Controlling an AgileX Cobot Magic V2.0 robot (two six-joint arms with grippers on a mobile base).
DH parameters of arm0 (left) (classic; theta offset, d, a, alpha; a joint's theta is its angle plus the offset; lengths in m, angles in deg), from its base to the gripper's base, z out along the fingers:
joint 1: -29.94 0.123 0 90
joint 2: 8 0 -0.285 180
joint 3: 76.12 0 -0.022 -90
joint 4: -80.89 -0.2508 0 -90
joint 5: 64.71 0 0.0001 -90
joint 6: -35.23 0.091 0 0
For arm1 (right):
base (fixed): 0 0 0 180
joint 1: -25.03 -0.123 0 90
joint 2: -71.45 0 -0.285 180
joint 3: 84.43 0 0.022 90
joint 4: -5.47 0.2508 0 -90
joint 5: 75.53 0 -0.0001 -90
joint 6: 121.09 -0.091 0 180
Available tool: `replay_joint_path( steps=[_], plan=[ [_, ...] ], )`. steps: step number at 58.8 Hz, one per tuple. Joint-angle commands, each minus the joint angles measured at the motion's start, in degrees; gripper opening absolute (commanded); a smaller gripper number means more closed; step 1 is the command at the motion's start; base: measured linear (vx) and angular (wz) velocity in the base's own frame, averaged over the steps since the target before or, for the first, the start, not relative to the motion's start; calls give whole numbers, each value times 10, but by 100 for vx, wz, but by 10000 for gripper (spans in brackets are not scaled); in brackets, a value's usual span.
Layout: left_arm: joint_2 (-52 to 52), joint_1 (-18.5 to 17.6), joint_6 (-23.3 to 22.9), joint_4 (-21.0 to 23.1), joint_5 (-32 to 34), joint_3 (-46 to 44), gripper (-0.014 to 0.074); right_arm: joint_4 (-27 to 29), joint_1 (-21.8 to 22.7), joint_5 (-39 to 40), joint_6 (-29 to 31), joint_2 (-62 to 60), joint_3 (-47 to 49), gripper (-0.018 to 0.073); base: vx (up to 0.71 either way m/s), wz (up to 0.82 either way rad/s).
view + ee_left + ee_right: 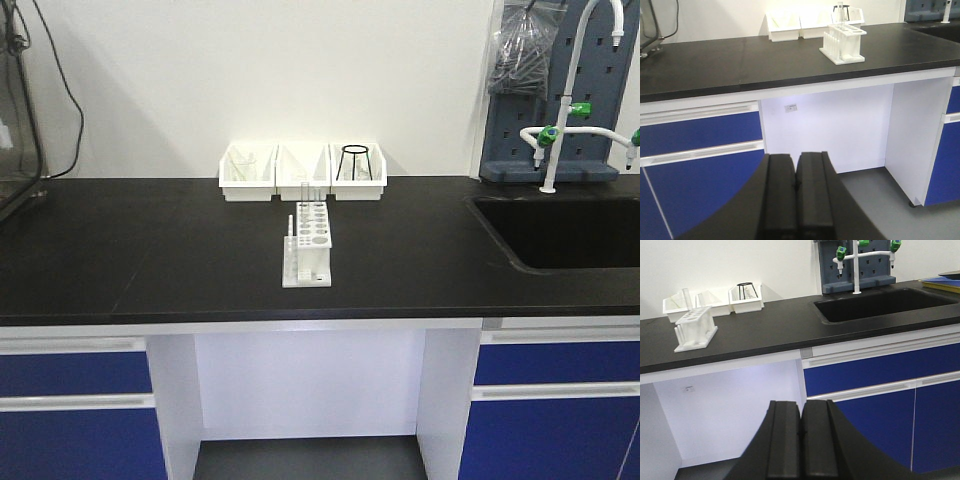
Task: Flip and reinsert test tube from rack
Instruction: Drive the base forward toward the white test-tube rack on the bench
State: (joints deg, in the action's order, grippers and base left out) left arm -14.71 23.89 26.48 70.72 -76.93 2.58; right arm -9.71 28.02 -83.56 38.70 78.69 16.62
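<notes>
The white test tube rack (pixel 308 243) stands near the middle of the black counter, with round holes on top and short pegs on its left side. A clear test tube (pixel 307 193) stands upright at the rack's far end. The rack also shows in the left wrist view (pixel 842 43) and the right wrist view (pixel 695 329), with the tube (pixel 687 300) sticking up. My left gripper (pixel 796 157) is shut and empty, at about counter height. My right gripper (pixel 800 405) is shut and empty, also at about counter height. Neither arm shows in the front view.
Three white open-front bins (pixel 303 170) stand behind the rack against the wall; the right one holds a black wire stand (pixel 357 162). A black sink (pixel 565 230) with a white tap (pixel 570 90) is at the right. Cables hang at the far left (pixel 55 80).
</notes>
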Motion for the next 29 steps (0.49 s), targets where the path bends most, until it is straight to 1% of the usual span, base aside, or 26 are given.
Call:
replay_joint_path(
  steps=[1, 14, 29],
  plan=[
    [4, 0, -5, 3, 47, -2, -6, -3, 3, 45, 5, -8, -2, -11, 26, -10],
    [4, 0, -5, 3, 47, -2, -6, -3, 3, 45, 5, -8, -2, -11, 30, -3],
    [4, 0, -5, 3, 47, -2, -6, -3, 3, 45, 5, -8, -2, -11, 40, 5]
  ],
)
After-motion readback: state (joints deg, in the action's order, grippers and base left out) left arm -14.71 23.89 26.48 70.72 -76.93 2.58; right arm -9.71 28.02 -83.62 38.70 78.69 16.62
